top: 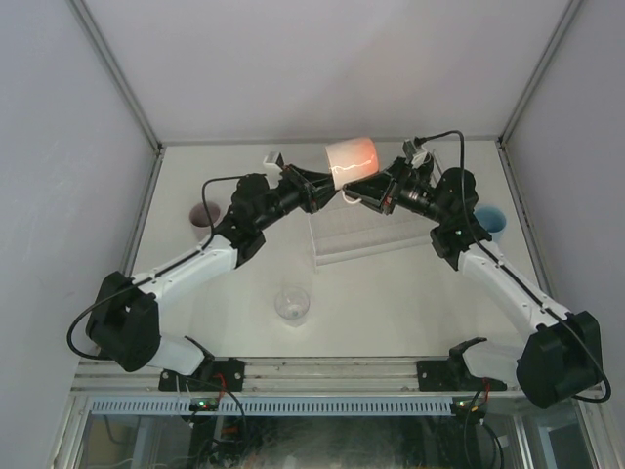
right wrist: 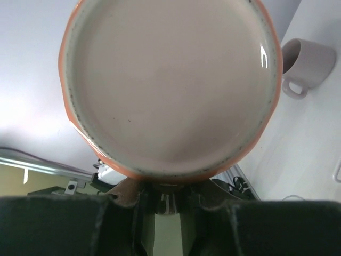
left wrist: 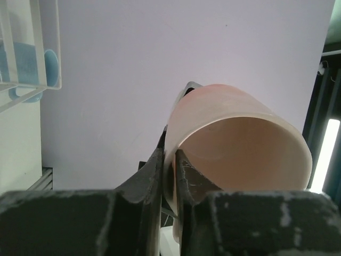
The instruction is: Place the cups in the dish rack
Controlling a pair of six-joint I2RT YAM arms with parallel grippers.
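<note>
- I have the peach-pink mug (top: 350, 161) up in the air above the dish rack (top: 352, 249), toward the desk's far edge, with both arms meeting at it.
- My left gripper (left wrist: 170, 165) is clamped on the mug's wall, one finger inside the mouth and one outside.
- My right gripper (right wrist: 162, 194) sits under the edge of the mug's base with its jaws near together. I cannot tell whether they grip it.
- I judge this a mid-air handover or re-grip ahead of placing.
- Next I need one sure hold, the other hand freed, then a lowering into a rack compartment.
- On the desk:
  - mauve mug (top: 203, 215) by the left edge
  - light blue mug (top: 488, 221) by the right edge
  - glass tumbler (top: 292, 305) toward the near edge
</note>
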